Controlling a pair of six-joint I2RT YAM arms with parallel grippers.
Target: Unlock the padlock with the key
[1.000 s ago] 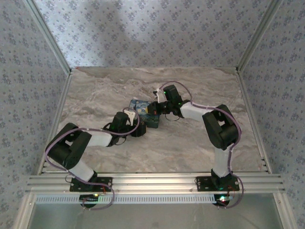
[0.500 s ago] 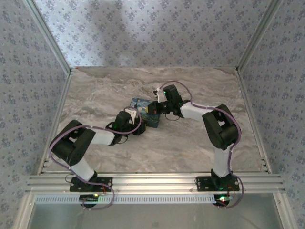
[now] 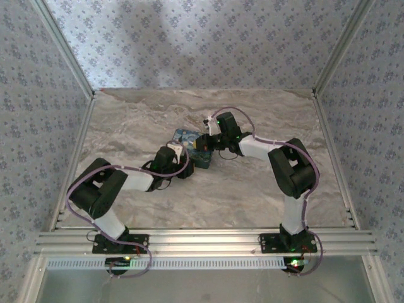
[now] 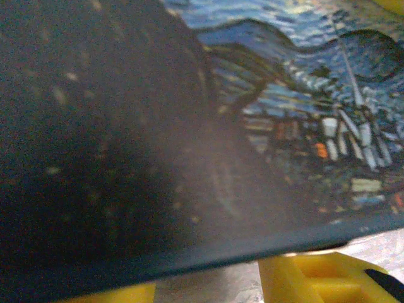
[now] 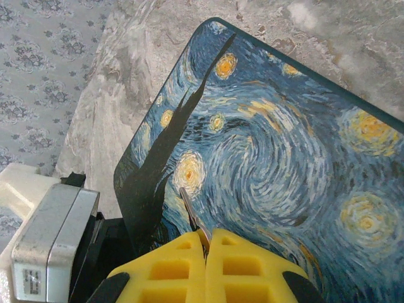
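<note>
Right jaws stay pinched on the key [image 5: 190,206]; left arm [image 3: 136,182] crept forward.

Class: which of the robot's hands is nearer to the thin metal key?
Right. The right hand pinches the key between its shut yellow fingers, over the painted box. The left hand is at the box's opposite, near-left edge, away from the key.
</note>
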